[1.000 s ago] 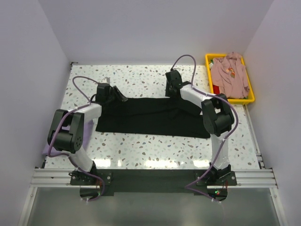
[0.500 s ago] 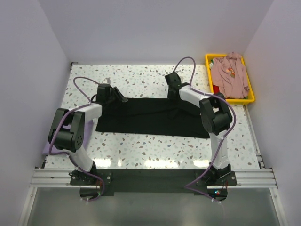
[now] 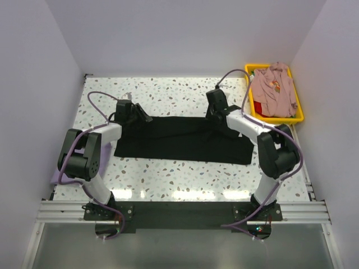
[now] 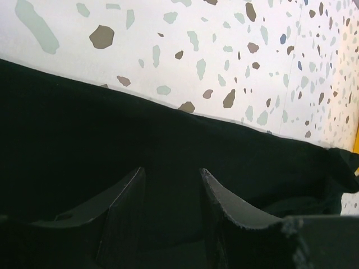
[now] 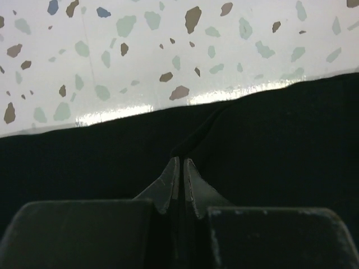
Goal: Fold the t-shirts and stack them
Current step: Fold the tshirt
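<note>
A: Against a second ago, the right arm (image 3: pixel 275 154) has swung its elbow out toward 3 o'clock. The right claw (image 5: pixel 179 162) has slid the same way along the far hem. Left arm (image 3: pixel 84 154) unchanged.

B: Claws?

A: Right claw is pinched together on a ridge of the black t-shirt (image 3: pixel 179 140). Left claw (image 4: pixel 171 171) is spread apart, low over the cloth, holding nothing.

B: Progress?

A: Early, by the look of it. The black t-shirt lies mid-table (image 3: pixel 168 174) as a wide flat band from 9 to 3, creased by the right claw, not yet compact. The pink t-shirt (image 3: pixel 273 89) is crumpled in the yellow bin (image 3: pixel 277 119) at 2 o'clock. Stack begun with a folded purple t-shirt at the left edge, under the left arm.
</note>
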`<state>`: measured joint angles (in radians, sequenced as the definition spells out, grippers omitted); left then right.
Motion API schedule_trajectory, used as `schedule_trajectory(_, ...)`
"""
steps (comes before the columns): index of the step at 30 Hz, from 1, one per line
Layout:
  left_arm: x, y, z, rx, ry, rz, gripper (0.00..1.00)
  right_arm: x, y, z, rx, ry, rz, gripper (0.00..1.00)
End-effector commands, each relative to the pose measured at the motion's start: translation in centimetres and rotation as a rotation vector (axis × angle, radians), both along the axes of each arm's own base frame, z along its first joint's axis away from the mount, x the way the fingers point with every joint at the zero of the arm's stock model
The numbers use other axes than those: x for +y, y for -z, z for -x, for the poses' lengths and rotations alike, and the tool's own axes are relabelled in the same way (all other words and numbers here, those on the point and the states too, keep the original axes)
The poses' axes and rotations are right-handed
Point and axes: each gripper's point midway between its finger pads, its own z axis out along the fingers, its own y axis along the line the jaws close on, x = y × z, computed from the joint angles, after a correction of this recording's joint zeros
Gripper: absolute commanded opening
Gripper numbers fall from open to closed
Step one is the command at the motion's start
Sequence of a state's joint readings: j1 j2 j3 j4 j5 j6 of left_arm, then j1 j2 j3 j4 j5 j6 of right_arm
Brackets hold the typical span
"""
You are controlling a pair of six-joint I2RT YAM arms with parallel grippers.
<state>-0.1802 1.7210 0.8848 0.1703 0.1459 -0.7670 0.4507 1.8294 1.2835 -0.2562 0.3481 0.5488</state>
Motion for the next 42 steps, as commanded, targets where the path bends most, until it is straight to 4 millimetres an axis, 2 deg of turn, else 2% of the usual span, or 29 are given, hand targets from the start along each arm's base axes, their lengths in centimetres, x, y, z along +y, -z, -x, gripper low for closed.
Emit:
schedule_trajectory(1,-0.4,-0.8,-0.8,-0.039,0.006,0.003,0.47,1.2,-2.1,0.9,-0.074,0.004,-0.093,0.0)
schedule_trajectory(2,-0.4,-1.0,-0.9,-0.043,0.007,0.0,0.47,1.5,-2.7,1.4,-0.085,0.003,-0.12,0.0)
schedule_trajectory(5,-0.4,-1.1,-1.0,-0.041,0.007,-0.004,0.47,2.1,-2.0,3.9,-0.082,-0.008,-0.146,0.0)
schedule_trajectory(10,-0.5,-1.3,-1.0,-0.039,0.013,-0.001,0.47,3.0,-2.2,6.5,-0.128,0.003,-0.185,0.0)
schedule_trajectory(11,-0.5,-1.2,-1.0,-0.038,0.016,0.0,0.47,3.4,-1.3,7.7,-0.117,-0.005,-0.186,0.0)
schedule_trajectory(12,-0.6,-1.3,-1.0,-0.039,0.019,0.003,0.48,3.6,-1.8,7.7,-0.147,-0.001,-0.205,0.0)
schedule_trajectory(13,-0.6,-1.3,-1.0,-0.039,0.021,0.003,0.48,3.7,-1.5,8.1,-0.146,-0.005,-0.207,0.0)
schedule_trajectory(14,-0.7,-1.5,-1.1,-0.043,0.023,0.005,0.48,3.5,-0.8,8.6,-0.13,-0.007,-0.201,0.07)
schedule_trajectory(15,-0.9,-1.6,-1.2,-0.045,0.031,0.011,0.48,3.4,-0.5,8.7,-0.124,-0.01,-0.198,0.09)
schedule_trajectory(17,-1.0,-1.7,-1.2,-0.049,0.037,0.017,0.48,3.5,-0.6,8.9,-0.124,-0.038,-0.187,0.18)
schedule_trajectory(19,-1.3,-2.1,-1.3,-0.061,0.051,0.029,0.49,3.6,-2.2,8.7,-0.166,-0.058,-0.201,0.27)
schedule_trajectory(20,-1.5,-2.1,-1.3,-0.063,0.06,0.036,0.49,3.3,-2.8,8.7,-0.18,-0.06,-0.181,0.34)
schedule_trajectory(21,-2.0,-2.5,-1.3,-0.075,0.087,0.054,0.49,2.9,-3.0,9.1,-0.171,-0.063,-0.161,0.38)
schedule_trajectory(22,-2.3,-2.6,-1.4,-0.081,0.102,0.061,0.5,2.4,-4.3,9.0,-0.2,-0.061,-0.152,0.42)
schedule_trajectory(23,-2.6,-3.0,-1.4,-0.092,0.116,0.067,0.51,1.3,-5.5,8.4,-0.231,-0.036,-0.104,0.47)
schedule_trajectory(25,-4.0,-3.7,-1.2,-0.119,0.169,0.09,0.54,-0.4,-5.8,8.0,-0.207,-0.016,-0.046,0.48)
schedule_trajectory(26,-4.6,-4.1,-1.3,-0.134,0.19,0.093,0.54,-1.8,-6.5,6.6,-0.197,0.002,-0.064,0.48)
schedule_trajectory(28,-6.7,-4.7,-0.8,-0.151,0.253,0.102,0.56,-3.1,-6.0,5.4,-0.136,0.001,-0.106,0.47)
schedule_trajectory(29,-7.6,-5.4,-0.9,-0.174,0.282,0.101,0.56,-4.6,-5.6,3.5,-0.113,0.022,-0.101,0.47)
schedule_trajectory(31,-10.3,-5.5,-0.1,-0.179,0.364,0.115,0.57,-4.8,-5.0,2.4,-0.058,-0.01,-0.097,0.47)
schedule_trajectory(32,-11.5,-6.2,-0.2,-0.202,0.401,0.119,0.57,-5.2,-4.8,0.9,-0.048,-0.017,-0.077,0.48)
schedule_trajectory(33,-13.4,-6.0,0.5,-0.198,0.453,0.129,0.57,-4.7,-4.4,0.3,-0.035,-0.049,-0.089,0.48)
schedule_trajectory(34,-14.5,-6.7,0.3,-0.221,0.484,0.131,0.57,-5.0,-4.1,-0.3,-0.027,-0.053,-0.083,0.48)
schedule_trajectory(35,-15.4,-6.7,0.6,-0.223,0.512,0.136,0.57,-5.0,-4.6,-1.4,-0.04,-0.057,-0.088,0.49)
schedule_trajectory(36,-17.1,-6.1,1.3,-0.209,0.558,0.143,0.57,-4.9,-2.8,-2.0,0.0,-0.065,-0.087,0.49)
schedule_trajectory(38,-18.8,-6.5,1.4,-0.222,0.605,0.142,0.58,-4.9,-2.3,-3.0,0.017,-0.081,-0.108,0.5)
schedule_trajectory(39,-19.9,-5.7,1.9,-0.205,0.628,0.132,0.59,-4.9,-1.4,-3.2,0.037,-0.082,-0.113,0.5)
schedule_trajectory(40,-20.5,-5.9,1.8,-0.214,0.643,0.127,0.6,-4.8,-1.0,-3.3,0.046,-0.093,-0.125,0.5)
schedule_trajectory(42,-22.1,-5.0,2.7,-0.197,0.686,0.129,0.61,-4.9,-0.8,-3.6,0.045,-0.089,-0.126,0.51)
